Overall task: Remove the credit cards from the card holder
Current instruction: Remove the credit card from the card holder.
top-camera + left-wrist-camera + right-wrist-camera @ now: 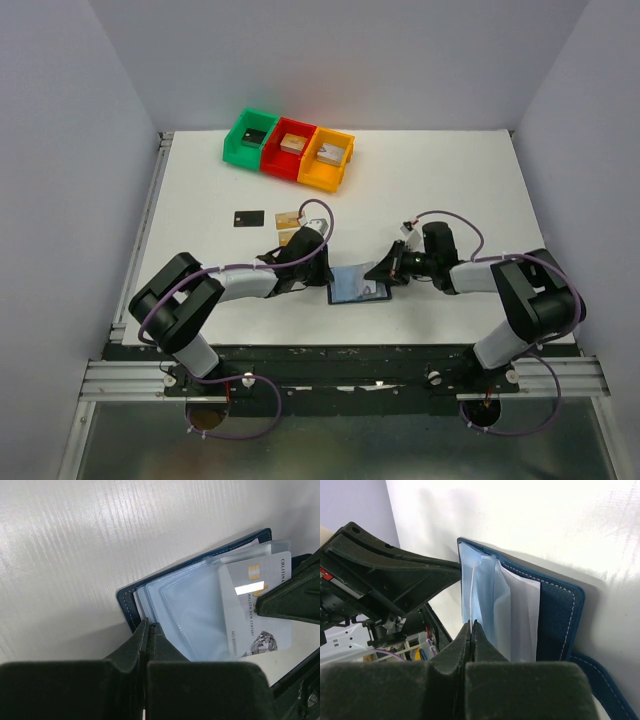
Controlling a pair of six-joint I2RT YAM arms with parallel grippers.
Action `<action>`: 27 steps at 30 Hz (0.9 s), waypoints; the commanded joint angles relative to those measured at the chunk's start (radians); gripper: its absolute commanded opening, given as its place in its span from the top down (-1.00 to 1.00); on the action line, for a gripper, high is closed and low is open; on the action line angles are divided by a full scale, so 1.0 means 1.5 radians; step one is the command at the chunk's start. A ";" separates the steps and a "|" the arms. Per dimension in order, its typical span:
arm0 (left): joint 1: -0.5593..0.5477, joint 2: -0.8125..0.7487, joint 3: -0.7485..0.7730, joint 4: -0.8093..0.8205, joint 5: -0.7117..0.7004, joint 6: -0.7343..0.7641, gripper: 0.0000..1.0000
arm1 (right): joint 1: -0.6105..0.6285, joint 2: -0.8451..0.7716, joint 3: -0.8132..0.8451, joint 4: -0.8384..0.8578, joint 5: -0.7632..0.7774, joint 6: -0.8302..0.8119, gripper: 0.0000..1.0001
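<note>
The card holder (355,284) is lying open on the tabletop (460,190) between the two arms, and both tools are working on it from opposite sides. The left tool (148,626) is fully closed, its fingers meeting, and its tip is pressing at the edge of the navy cover. I judge it is pinning the holder down so that it is not sliding when a card is pulled. The right tool (471,624) is closed narrow on a thin pale edge rising from the sleeve pages (192,615). This is probably the silver-grey card (252,597), perhaps together with its sleeve; I cannot tell surely. That card is sitting in the holder, right at the right tool's fingers. One black card (249,217) and two tan-gold cards (289,218) are lying out on the tabletop, beyond the left arm.
</note>
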 commanded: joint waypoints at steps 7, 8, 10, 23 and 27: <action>-0.003 -0.025 -0.023 -0.013 -0.005 0.033 1.00 | -0.010 -0.101 0.015 -0.190 0.090 -0.084 0.99; -0.004 -0.026 -0.023 -0.012 -0.003 0.033 1.00 | -0.010 -0.113 0.021 -0.217 0.098 -0.092 0.99; -0.005 -0.028 -0.024 -0.004 0.003 0.035 1.00 | -0.010 -0.134 0.032 -0.244 0.104 -0.102 0.99; -0.007 -0.132 0.014 0.040 0.073 0.083 -0.31 | -0.009 -0.344 0.132 -0.485 0.175 -0.239 0.99; -0.004 -0.177 0.036 0.027 0.081 0.093 -0.45 | -0.004 -0.361 0.178 -0.545 0.158 -0.280 0.99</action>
